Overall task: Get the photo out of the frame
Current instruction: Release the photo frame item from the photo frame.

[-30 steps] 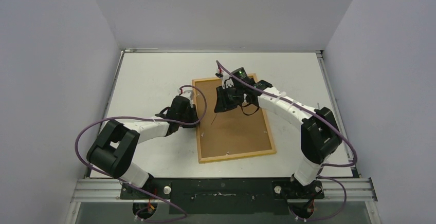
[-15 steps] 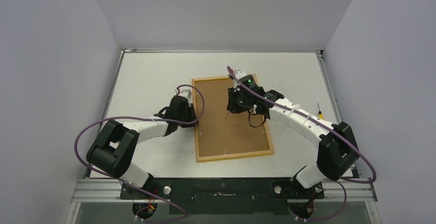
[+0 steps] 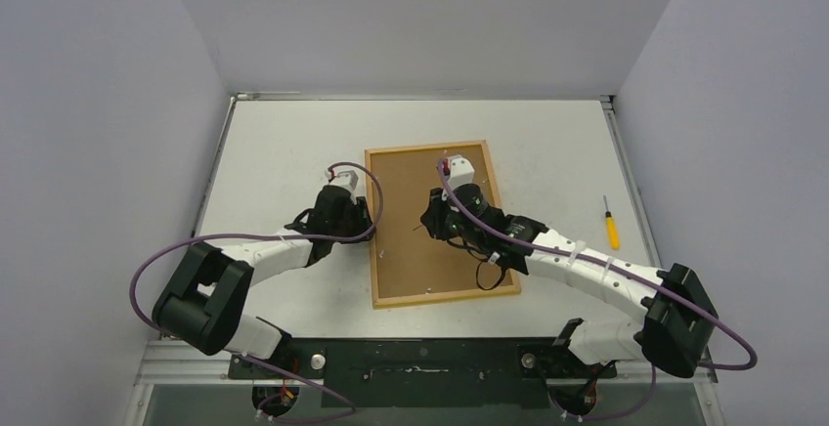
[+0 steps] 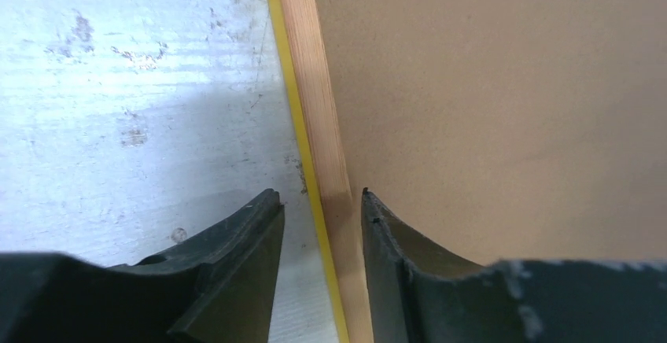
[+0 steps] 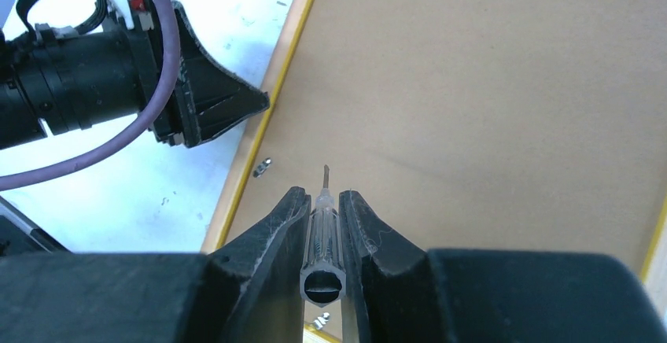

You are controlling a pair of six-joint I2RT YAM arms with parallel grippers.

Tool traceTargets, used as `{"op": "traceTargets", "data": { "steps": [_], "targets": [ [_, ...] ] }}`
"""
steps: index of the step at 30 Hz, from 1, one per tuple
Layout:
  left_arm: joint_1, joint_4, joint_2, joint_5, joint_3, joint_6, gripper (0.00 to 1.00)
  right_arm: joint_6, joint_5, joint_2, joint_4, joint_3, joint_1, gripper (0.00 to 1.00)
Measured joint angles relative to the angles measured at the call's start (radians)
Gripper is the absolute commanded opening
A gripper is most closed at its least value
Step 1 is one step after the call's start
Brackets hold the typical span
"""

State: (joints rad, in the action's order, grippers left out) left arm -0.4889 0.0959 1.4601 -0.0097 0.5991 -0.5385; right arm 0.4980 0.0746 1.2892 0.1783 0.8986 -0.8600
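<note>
Here the left fingers point(image 4: 236, 264) straddle the frame point(image 4: 322, 123), apart, likely to steady it; the right fingers point(image 5: 267, 248) clamp a small screwdriver point(image 5: 323, 229).

The white table point(image 3: 283, 143) is scuffed and speckled. The frame point(image 3: 415, 270) lies flat on it near the middle, brown backing up, slightly askew to the table's edges. A yellow-handled screwdriver point(image 3: 610, 223) lies well apart to the frame's right, and a small metal bit point(image 5: 263, 167) lies just beside its left rim.
</note>
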Motion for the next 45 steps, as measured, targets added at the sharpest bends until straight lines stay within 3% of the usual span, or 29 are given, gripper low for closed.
{"op": "traceTargets", "data": {
  "steps": [8,14,26,37,45],
  "targets": [
    [0.0,0.035,-0.068,-0.021,-0.034,-0.002,0.49,0.12,0.18,0.0,-0.017,-0.02,-0.176,0.05],
    [0.0,0.043,-0.087,-0.036,-0.049,-0.004,0.49,0.322,0.336,0.018,0.117,0.006,-0.157,0.05],
    [0.0,0.062,-0.178,-0.063,-0.101,-0.004,0.5,0.325,0.256,-0.035,0.007,-0.095,-0.161,0.05],
    [0.0,0.087,-0.137,-0.064,-0.103,-0.035,0.45,0.326,0.29,0.172,-0.047,0.029,-0.333,0.05],
    [0.0,0.14,-0.103,-0.036,-0.103,-0.044,0.48,0.326,0.363,0.296,-0.034,0.145,-0.359,0.05]
  ]
}}
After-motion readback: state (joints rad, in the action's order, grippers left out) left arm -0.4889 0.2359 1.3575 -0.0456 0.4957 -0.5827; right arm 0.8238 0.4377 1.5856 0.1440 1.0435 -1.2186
